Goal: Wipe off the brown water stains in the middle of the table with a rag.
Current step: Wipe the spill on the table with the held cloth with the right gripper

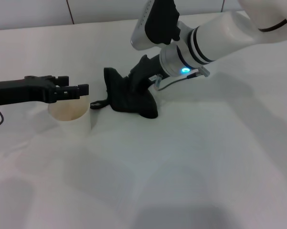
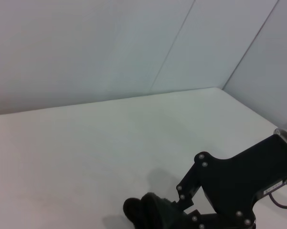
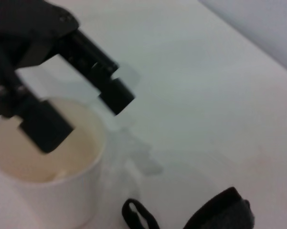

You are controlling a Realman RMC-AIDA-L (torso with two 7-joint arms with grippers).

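A crumpled black rag [image 1: 129, 101] lies on the white table [image 1: 196, 162] just left of the middle. My right gripper [image 1: 137, 85] comes down from the upper right and is shut on the rag's top, pressing it onto the table. The left wrist view shows the same rag [image 2: 150, 213] with the right gripper [image 2: 191, 214] on it. The brown water stains are hidden in every view. My left gripper [image 1: 72, 87] hovers open over a white cup [image 1: 70, 117] at the left. In the right wrist view its fingers [image 3: 110, 86] spread above the cup [image 3: 47, 171].
The cup's inside looks pale tan. A thin black loop of the rag [image 1: 98, 104] trails toward the cup and also shows in the right wrist view as a loop [image 3: 138, 217]. A tiled wall [image 1: 86, 9] runs behind the table's far edge.
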